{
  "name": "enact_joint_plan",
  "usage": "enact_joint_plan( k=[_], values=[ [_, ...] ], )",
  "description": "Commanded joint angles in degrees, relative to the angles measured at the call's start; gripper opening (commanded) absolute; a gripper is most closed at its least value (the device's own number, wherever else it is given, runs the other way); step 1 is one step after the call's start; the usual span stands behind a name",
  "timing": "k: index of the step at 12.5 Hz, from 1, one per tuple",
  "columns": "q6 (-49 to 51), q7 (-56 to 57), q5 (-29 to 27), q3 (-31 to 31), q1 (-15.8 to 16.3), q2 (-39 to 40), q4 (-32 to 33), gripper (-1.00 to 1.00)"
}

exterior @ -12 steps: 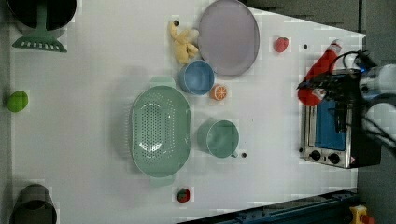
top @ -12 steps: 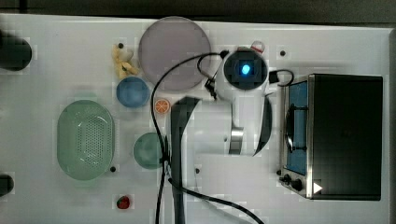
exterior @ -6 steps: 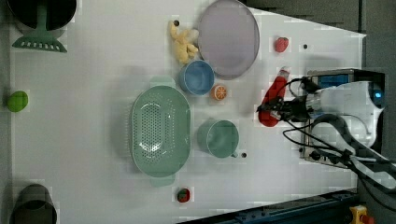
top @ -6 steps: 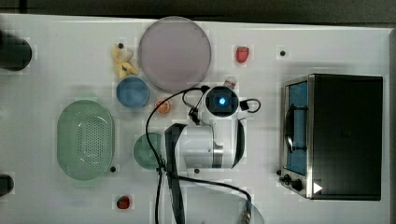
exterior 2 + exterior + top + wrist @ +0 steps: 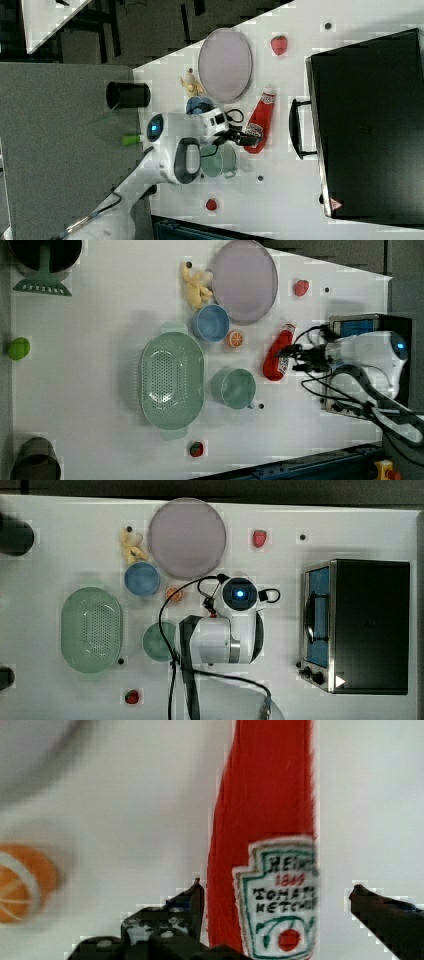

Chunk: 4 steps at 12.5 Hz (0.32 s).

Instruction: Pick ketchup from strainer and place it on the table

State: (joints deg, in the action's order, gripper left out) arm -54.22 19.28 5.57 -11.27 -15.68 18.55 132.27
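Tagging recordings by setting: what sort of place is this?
Probably a lab tabletop staged as a toy kitchen: a white table holding a ketchup bottle, a green strainer, a toaster oven and a robot arm.

top view: straight down over table [image 5: 60, 555], strainer [image 5: 92, 630] at 9 o'clock | left view: high, near-vertical, strainer [image 5: 171, 382] central | right view: high, oblique, floor at 9 o'clock | wrist view: close on ketchup [image 5: 265, 845] | shared by the three off-arm views: blue bowl, purple plate [image 5: 187, 537]
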Motion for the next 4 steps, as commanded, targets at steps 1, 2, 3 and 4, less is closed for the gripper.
enact_joint_plan(
  k=[1, 2, 3, 4],
  values=[
    [3.27, 2.08, -0.59, -0.96, 1.03, -11.23, -5.86, 1.0],
    [7.41, 1.35, -0.65, -1.09, 1.05, -13.55, -7.78, 1.0],
    [12.43, -0.26, -0.66, -1.16, 1.07, -15.48, -10.11, 1.0],
    [18.22, -2.7, -0.68, -1.21, 1.12, -17.02, -12.82, 1.0]
  ],
)
